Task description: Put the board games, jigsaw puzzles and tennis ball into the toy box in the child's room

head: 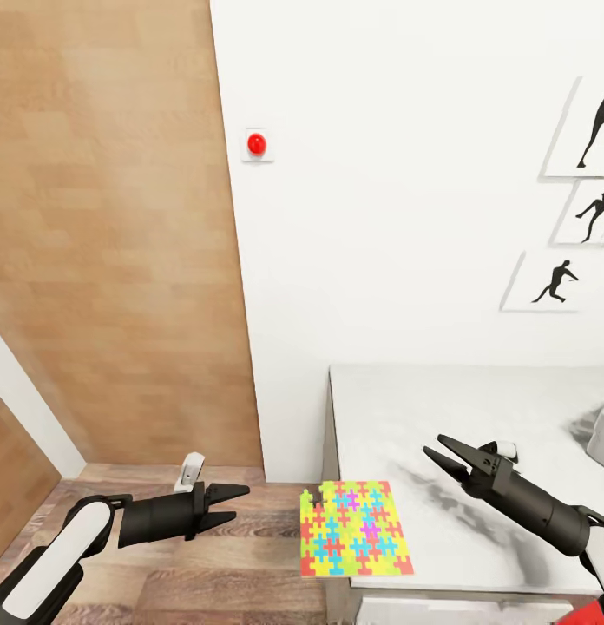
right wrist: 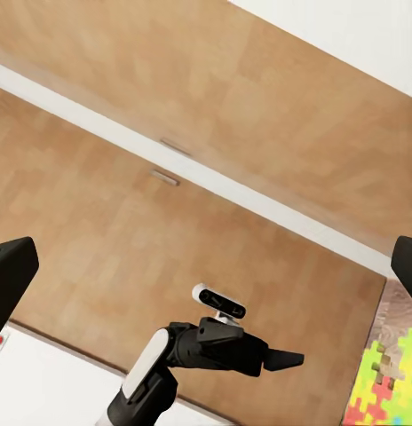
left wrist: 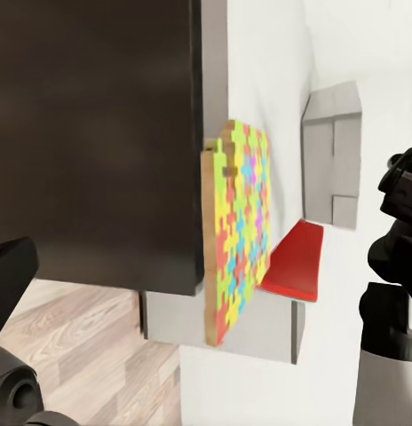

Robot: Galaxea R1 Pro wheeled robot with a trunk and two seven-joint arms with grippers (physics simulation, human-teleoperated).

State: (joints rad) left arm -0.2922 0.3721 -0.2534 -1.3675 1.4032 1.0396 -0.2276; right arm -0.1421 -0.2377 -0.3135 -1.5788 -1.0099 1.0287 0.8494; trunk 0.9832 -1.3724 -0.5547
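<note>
The left gripper (head: 235,505) hangs over the wood floor (head: 241,555) with its two dark fingers parted and nothing between them. Straight ahead of its fingertips, a short gap away, lies a jigsaw puzzle (head: 356,540) — a flat square of yellow, blue, green and pink pieces at the near corner of the table (head: 475,417), with one edge jutting out past the table's side toward the left fingers. In the left wrist view the puzzle (left wrist: 237,226) appears edge-on, resting on the pale top above the dark drawer unit (left wrist: 99,133), and a flat red thing (left wrist: 297,262) lies just beyond it.

The right gripper (head: 439,461) is above the table top, fingers spread apart and empty. The puzzle lies below and off to the side of its fingertips, near but not touching. Well behind the right fingers, at the picture's edge, a piece of the light grey toy box (head: 601,434) is visible; the left wrist view shows the box (left wrist: 332,151) farther along the table beyond the puzzle.

In the right wrist view the left arm (right wrist: 184,359) reaches across in front of a wooden door (right wrist: 197,204), and a corner of the puzzle (right wrist: 388,390) shows near one finger.

On the white wall (head: 380,217) sit a red round button (head: 257,144) and black silhouette prints (head: 554,282).
</note>
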